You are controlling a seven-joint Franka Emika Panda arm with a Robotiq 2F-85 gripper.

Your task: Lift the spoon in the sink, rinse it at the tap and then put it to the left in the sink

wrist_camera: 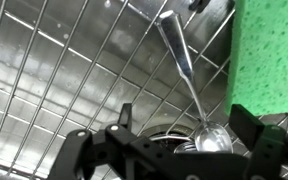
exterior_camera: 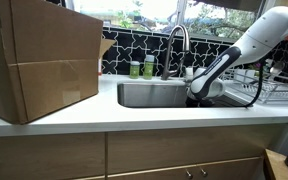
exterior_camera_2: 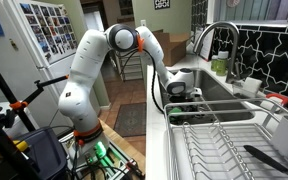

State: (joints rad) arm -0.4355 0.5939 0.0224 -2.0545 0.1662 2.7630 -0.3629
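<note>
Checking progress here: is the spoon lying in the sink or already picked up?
Lying down. In the wrist view the spoon rests flat on the sink's wire grid, with the open gripper straddling its bowl end.

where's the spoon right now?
Wrist view: the spoon lies on the wire grid in the sink, bowl end inside the open gripper, green sponge just to its right in that picture.

The white jointed robot arm (exterior_camera: 252, 42) enters an exterior view from the upper right and slopes down toward the centre. In an exterior view (exterior_camera_2: 84, 70) it rises at the left, bends at the top and reaches down to the right. Its black two-finger gripper (wrist_camera: 183, 114) points downward, and in the wrist view its fingers (wrist_camera: 125, 120) stand wide apart along the bottom edge.
</note>
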